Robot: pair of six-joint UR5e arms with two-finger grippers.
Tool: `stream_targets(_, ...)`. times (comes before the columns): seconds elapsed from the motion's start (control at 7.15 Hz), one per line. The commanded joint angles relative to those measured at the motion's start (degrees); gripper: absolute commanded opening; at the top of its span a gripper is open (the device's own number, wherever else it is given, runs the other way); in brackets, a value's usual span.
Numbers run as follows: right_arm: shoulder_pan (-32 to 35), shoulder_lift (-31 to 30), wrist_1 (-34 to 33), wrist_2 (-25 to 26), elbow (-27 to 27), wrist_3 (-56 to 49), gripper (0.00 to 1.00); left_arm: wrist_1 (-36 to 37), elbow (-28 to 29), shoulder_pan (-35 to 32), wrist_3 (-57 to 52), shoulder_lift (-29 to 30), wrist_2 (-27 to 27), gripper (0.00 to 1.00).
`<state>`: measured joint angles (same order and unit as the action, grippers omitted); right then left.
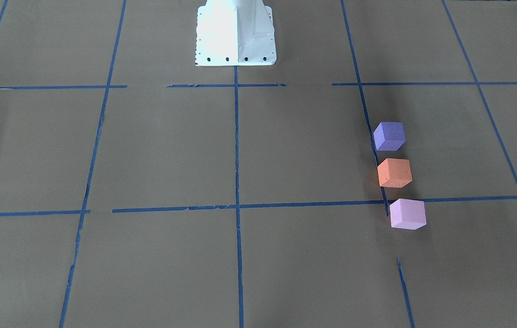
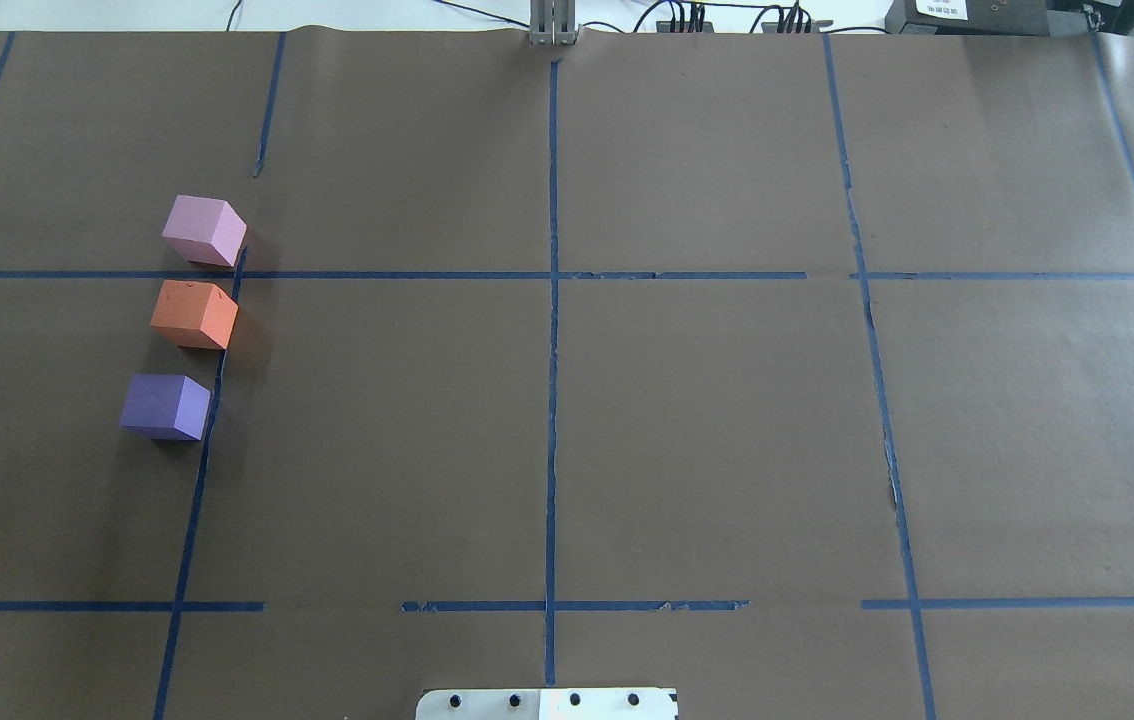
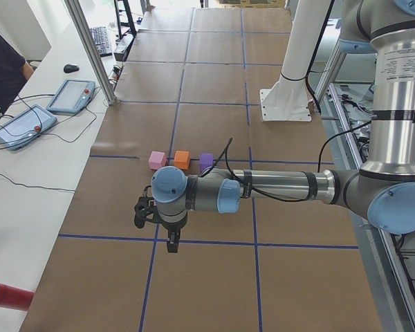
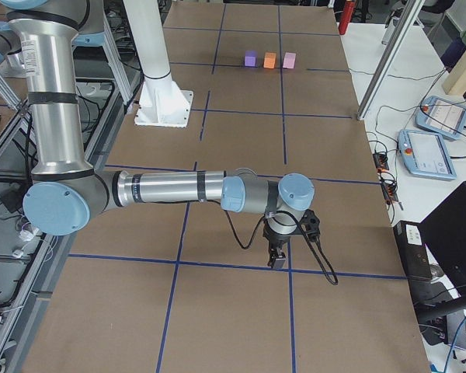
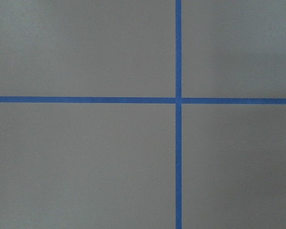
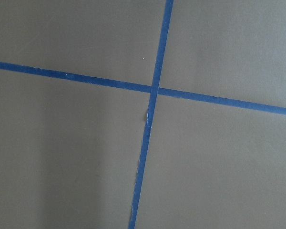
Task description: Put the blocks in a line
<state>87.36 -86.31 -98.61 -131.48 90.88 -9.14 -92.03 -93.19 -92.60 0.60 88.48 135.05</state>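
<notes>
Three cubes stand in a row on the brown paper beside a blue tape line: the dark violet-purple block [image 2: 165, 406], the orange block [image 2: 193, 314] and the light pink-lilac block [image 2: 204, 230]. They also show in the front view as purple [image 1: 389, 135], orange [image 1: 394, 172] and pink [image 1: 407, 213], with small gaps between them. My left gripper [image 3: 171, 243] shows only in the exterior left view, away from the blocks; I cannot tell its state. My right gripper [image 4: 278, 259] shows only in the exterior right view, far from the blocks; I cannot tell its state.
The white post stands at the table's middle edge. Blue tape lines [image 2: 552, 350] form a grid on the paper. Teach pendants [image 4: 429, 151] and cables lie beyond the far edge. A person [image 3: 3, 72] sits at the side.
</notes>
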Motion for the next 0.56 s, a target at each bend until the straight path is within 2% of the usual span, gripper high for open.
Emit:
stream_targets(0.0, 0.0, 0.0, 0.0, 0.0, 0.0, 0.0, 1.00, 0.1, -0.6, -0.1, 0.0, 0.0, -0.6, 1.00)
stream_targets(0.42, 0.0, 0.0, 0.0, 0.0, 0.0, 0.0, 1.00, 0.0, -0.5, -0.4, -0.1, -0.2, -0.6, 1.00)
